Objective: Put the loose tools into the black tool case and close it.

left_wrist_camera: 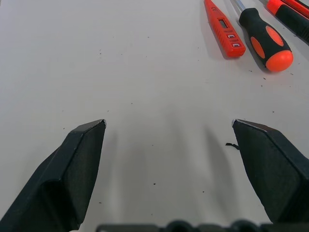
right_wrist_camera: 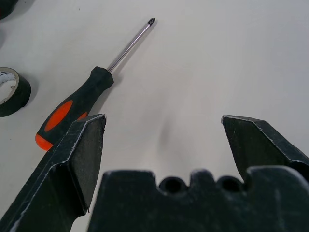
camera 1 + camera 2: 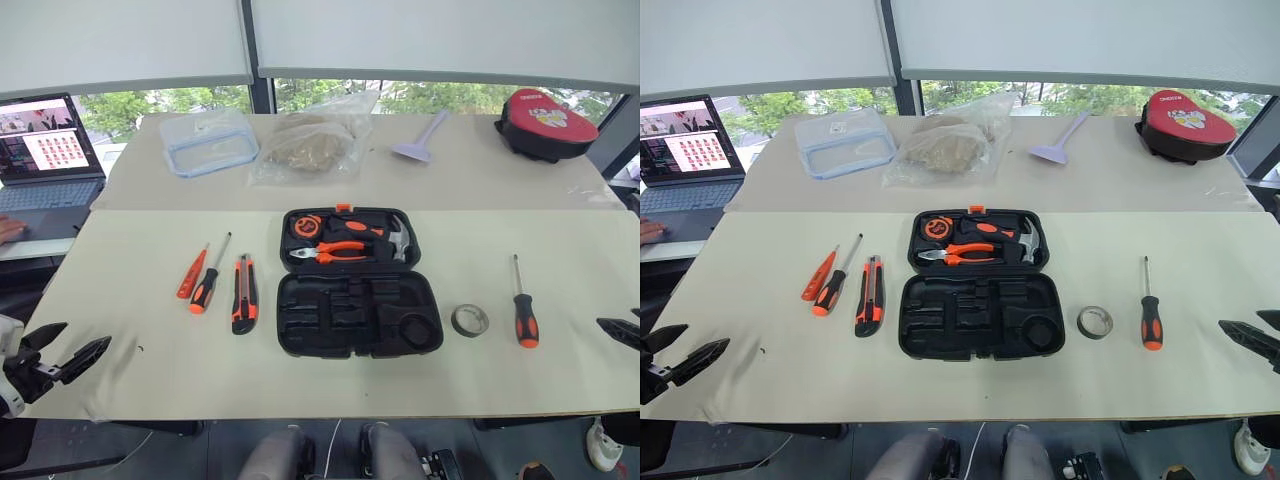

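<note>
My left tool (image 3: 62, 352) hangs by the tabletop's (image 3: 150, 380) left front corner, and my right tool (image 3: 1250, 335) by its right edge. Both are spread wide and hold nothing. The black tool case (image 3: 358, 285) lies open in the middle. The orange screwdriver (image 3: 191, 273), a black-and-orange screwdriver (image 3: 206, 285) and the knife (image 3: 244, 295) lie close together on its left, so I could bump one while grabbing another. The tape roll (image 3: 469, 320) and the other screwdriver (image 3: 524, 315) lie on its right. The round ones could roll away.
</note>
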